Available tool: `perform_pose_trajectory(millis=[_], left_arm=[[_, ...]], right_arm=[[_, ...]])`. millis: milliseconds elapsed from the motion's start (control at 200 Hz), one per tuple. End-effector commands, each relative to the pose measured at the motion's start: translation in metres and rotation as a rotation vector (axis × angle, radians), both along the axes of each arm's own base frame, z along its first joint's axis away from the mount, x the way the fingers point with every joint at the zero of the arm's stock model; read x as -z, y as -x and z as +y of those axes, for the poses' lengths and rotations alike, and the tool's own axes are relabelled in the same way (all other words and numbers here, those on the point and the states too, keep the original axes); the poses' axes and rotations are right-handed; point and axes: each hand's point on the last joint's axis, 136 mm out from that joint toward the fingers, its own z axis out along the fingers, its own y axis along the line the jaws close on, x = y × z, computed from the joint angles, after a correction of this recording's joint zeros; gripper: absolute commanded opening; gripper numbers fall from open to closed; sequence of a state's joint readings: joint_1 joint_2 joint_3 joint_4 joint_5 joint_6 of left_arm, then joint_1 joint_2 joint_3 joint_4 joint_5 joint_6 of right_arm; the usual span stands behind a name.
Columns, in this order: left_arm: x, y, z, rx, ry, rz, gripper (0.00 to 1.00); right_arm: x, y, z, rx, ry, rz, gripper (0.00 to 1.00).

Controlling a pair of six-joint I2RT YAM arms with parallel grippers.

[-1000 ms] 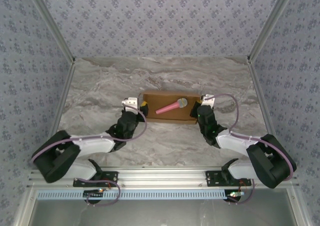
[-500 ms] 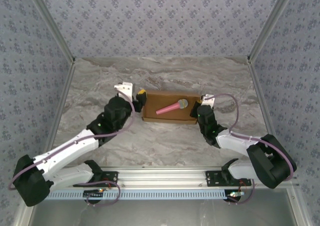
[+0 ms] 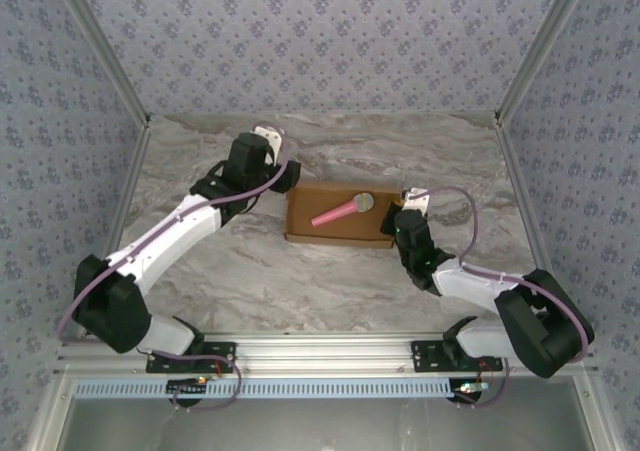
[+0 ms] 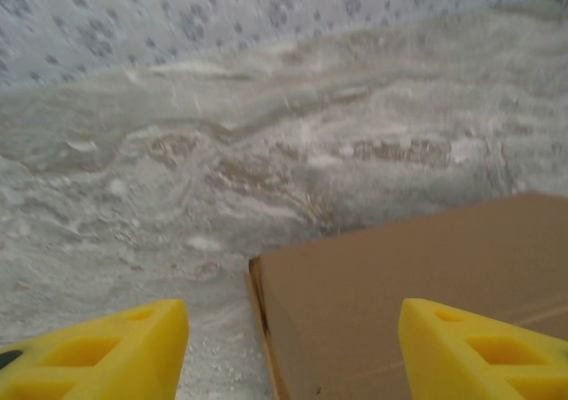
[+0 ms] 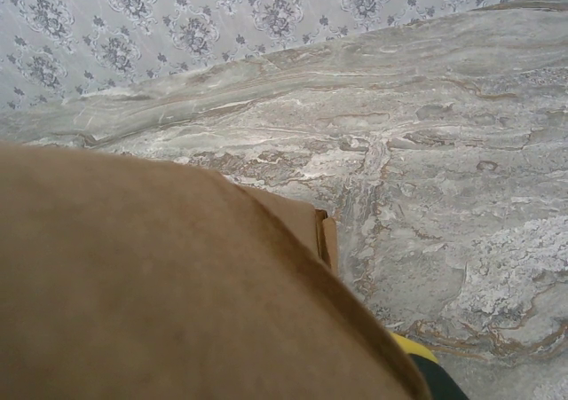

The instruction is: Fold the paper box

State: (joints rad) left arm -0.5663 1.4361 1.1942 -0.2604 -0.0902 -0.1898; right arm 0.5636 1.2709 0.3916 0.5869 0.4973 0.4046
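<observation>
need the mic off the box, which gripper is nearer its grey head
Right. The right gripper sits at the paper box's right edge, beside the pink microphone's head; the left gripper hovers by its back-left corner.

Left arm [image 3: 170, 233] reaches to upper centre, left gripper [image 4: 293, 318] jaws apart; right arm [image 3: 470, 281] folded lower right, right gripper [image 3: 398, 221] closed.
</observation>
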Motion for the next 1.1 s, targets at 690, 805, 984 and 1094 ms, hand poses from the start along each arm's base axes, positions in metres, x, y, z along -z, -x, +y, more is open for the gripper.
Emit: perform_pose_trajectory(millis=[690,805,984,1094], left_arm=[[0.053,0.015,-0.013,0.121,-0.056,0.202,0.64],[0.055,0.015,-0.014,0.12,-0.049,0.203,0.63],[0.057,0.013,-0.016,0.103,-0.015,0.196,0.63],[0.06,0.014,-0.016,0.094,0.001,0.194,0.63]], right_arm=[[0.015,0.033,-0.006,-0.031,0.076,0.1,0.41],[0.018,0.052,-0.01,-0.052,0.101,0.134,0.48],[0.013,0.084,-0.014,-0.107,0.158,0.196,0.56],[-0.005,0.1,-0.018,-0.141,0.161,0.209,0.57]])
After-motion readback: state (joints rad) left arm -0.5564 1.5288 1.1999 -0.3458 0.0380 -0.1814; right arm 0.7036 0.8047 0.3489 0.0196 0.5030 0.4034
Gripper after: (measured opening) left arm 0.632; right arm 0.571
